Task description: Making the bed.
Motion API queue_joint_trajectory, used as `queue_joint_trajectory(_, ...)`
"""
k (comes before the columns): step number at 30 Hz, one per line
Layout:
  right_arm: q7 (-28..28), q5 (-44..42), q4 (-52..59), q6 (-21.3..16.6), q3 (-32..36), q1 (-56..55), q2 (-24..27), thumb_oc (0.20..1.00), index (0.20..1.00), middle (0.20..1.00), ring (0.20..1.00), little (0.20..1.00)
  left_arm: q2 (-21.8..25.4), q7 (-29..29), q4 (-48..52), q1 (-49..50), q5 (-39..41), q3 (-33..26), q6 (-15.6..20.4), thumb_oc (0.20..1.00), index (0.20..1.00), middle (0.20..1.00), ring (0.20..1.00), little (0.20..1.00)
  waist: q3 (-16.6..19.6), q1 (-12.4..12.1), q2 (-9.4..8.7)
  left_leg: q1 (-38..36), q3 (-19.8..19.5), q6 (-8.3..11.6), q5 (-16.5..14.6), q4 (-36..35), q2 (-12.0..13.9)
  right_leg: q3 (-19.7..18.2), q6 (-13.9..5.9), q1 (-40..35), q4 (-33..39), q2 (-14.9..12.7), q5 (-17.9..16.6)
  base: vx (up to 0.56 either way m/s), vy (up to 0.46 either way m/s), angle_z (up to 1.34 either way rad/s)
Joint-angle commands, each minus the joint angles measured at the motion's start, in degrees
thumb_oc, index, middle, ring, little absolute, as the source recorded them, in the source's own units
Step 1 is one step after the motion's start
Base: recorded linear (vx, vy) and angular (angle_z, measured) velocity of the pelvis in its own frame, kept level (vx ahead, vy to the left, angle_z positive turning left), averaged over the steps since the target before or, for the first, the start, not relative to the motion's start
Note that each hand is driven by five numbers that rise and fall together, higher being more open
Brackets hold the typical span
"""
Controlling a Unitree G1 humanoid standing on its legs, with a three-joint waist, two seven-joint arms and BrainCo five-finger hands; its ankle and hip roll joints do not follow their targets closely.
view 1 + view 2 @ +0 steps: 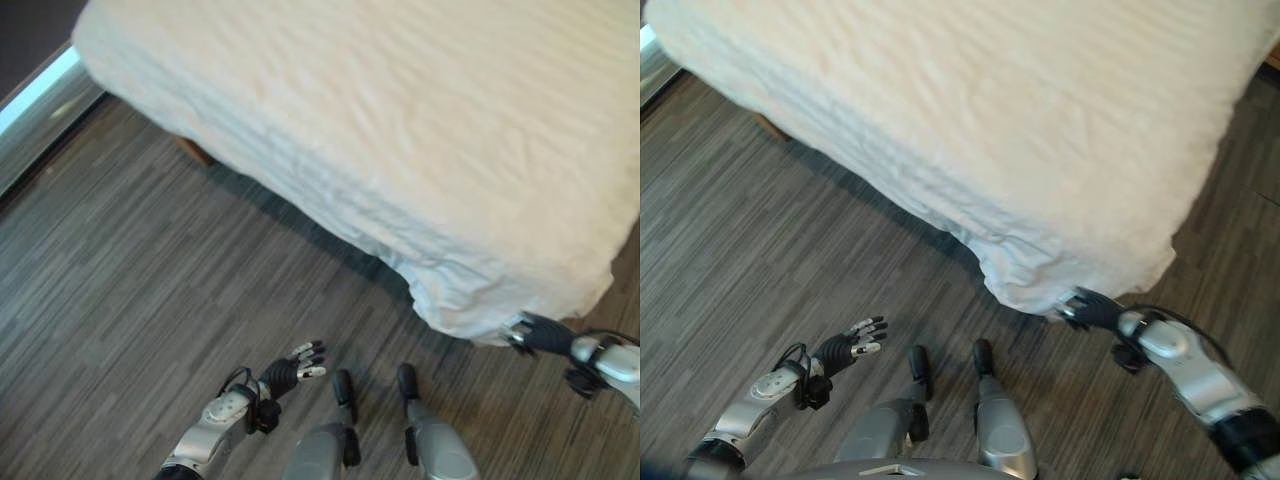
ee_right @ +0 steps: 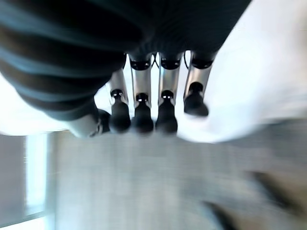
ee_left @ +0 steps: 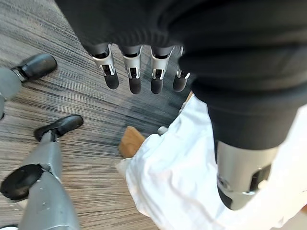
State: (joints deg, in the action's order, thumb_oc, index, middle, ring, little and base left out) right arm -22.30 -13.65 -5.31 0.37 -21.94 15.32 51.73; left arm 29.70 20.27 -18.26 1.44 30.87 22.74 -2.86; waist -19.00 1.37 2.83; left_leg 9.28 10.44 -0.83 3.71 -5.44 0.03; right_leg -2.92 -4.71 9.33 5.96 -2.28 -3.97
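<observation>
A bed under a white cover (image 1: pixel 400 120) runs across the upper part of the eye views, its near corner (image 1: pixel 470 300) hanging down towards the floor. My right hand (image 1: pixel 1087 308) is at the lower hem of that corner, fingers (image 2: pixel 144 108) straight and close together against the white cloth (image 2: pixel 259 81), with the cover's edge pinched between them and the thumb. My left hand (image 1: pixel 297 366) hovers open over the floor, well left of the corner and apart from the bed. Its left wrist view shows straight fingers (image 3: pixel 134 72) above the drooping cover corner (image 3: pixel 177 177).
The floor (image 1: pixel 130 290) is grey wood-pattern planks. A wooden bed leg (image 1: pixel 195 152) stands under the bed's left side, and another (image 3: pixel 130 141) shows by the hanging corner. A pale strip of wall base or window (image 1: pixel 40 95) runs along the far left.
</observation>
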Motion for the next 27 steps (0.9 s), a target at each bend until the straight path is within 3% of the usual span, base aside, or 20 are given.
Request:
queue_joint_trajectory(1,0.5,-1.9,-0.3,-3.3,-1.5,4.3,1.3,0.2,0.2,0.2,0.2,0.2,-0.4,0.4,-1.7,-2.4,1.0,-0.2,3.5,1.0,1.0,1.0,1.0,1.0,1.4,-1.2,-2.37,0.0,-1.0,4.42,-0.7,0.4,1.0,3.2,-3.93,-0.4,-1.0,-4.9,0.2,-0.02,-0.005,0.06)
queue_joint_trajectory(5,1.5,-4.9,-1.0,-3.3,-5.1,10.0,-2.7,0.2,0.2,0.2,0.2,0.2,-1.5,-0.4,-2.8,-2.9,1.3,0.5,4.2,1.0,1.0,1.0,1.0,1.0,0.9,-2.2,-1.78,1.2,-0.8,4.64,-0.3,0.4,1.1,3.5,-3.91,0.9,-1.0,-5.0,-0.1,-0.01,0.003,0.04)
queue_joint_trajectory(13,6.1,-6.9,-11.3,-3.2,-4.1,13.5,-8.5,0.2,0.2,0.2,0.2,0.2,-3.9,-2.9,-4.8,-5.1,1.0,1.3,4.9,1.0,1.0,1.0,1.0,1.0,-0.7,-3.1,-0.2,3.2,-1.2,4.98,0.4,0.4,0.9,4.2,-3.84,2.7,-1.0,-5.2,-0.5,-0.01,-0.004,0.0)
queue_joint_trajectory(14,12.9,-7.2,-26.1,-3.5,0.9,17.4,-11.1,0.2,0.2,0.2,0.2,0.2,-4.6,-4.8,-5.3,-6.2,2.0,1.3,5.0,1.0,1.0,1.0,1.0,1.0,-2.1,-4.1,1.73,5.4,-1.2,5.19,1.0,0.4,0.7,4.0,-4.01,5.1,-1.0,-5.5,-1.2,-0.06,-0.021,0.02)
queue_joint_trajectory(18,19.1,-11.3,-46.6,-3.4,8.3,22.8,-11.7,0.2,0.2,0.2,0.2,0.2,-3.9,-5.3,-3.7,-5.6,3.9,1.6,4.5,1.0,1.0,1.0,1.0,1.0,-4.2,-5.4,3.61,8.3,-1.0,5.45,1.4,0.4,0.7,3.4,-4.3,8.4,-1.0,-5.3,-1.9,-0.04,-0.022,-0.04)
queue_joint_trajectory(23,18.8,-11.6,-61.7,-1.5,11.1,23.0,-11.9,0.2,0.2,0.2,0.2,0.2,-4.1,-4.3,-2.6,-6.1,4.0,3.4,3.5,1.0,1.0,1.0,1.0,1.0,-6.5,-5.1,4.25,10.4,0.0,5.52,1.9,0.4,1.0,2.3,-4.37,11.0,-1.0,-4.7,-2.5,-0.02,-0.01,-0.06)
queue_joint_trajectory(27,16.8,-7.6,-65.9,0.2,10.4,19.2,-13.4,0.2,0.2,0.2,0.2,0.2,-4.8,-3.8,-2.5,-6.9,3.3,3.6,3.1,1.0,1.0,1.0,1.0,1.0,-7.1,-4.4,3.9,10.7,0.4,5.37,2.1,0.4,1.1,1.7,-4.1,11.6,-1.0,-4.3,-2.9,0.01,-0.003,-0.12)
